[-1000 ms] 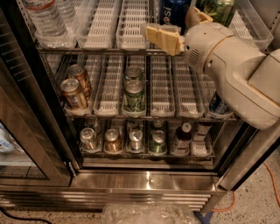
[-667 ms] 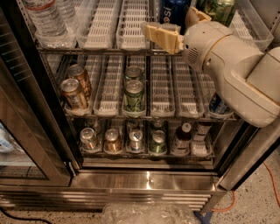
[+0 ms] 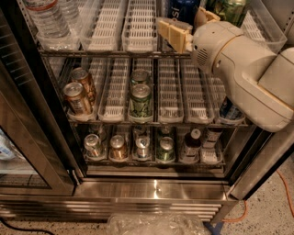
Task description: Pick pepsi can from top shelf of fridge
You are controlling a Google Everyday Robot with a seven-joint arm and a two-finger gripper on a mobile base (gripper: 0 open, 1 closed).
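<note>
The pepsi can [image 3: 183, 8], dark blue with white lettering, stands on the top shelf [image 3: 110, 32] of the fridge [image 3: 156, 188]; its top is cut off by the upper edge of the view. My gripper [image 3: 188, 25] is up at that shelf, right in front of the can. It is open: one tan finger [image 3: 172, 33] lies left of the can's base and the other [image 3: 205, 16] to its right. I cannot tell whether either touches the can. My white arm [image 3: 248, 69] reaches in from the right.
A green can [image 3: 232, 9] stands right of the pepsi can. Water bottles [image 3: 48, 20] fill the top left bin. The middle rack holds bronze cans [image 3: 78, 96], green-patterned cans [image 3: 140, 98] and a blue can [image 3: 229, 111]. The closed glass door [image 3: 27, 137] is at left.
My gripper has edged slightly further in toward the pepsi can. The cans have not moved.
</note>
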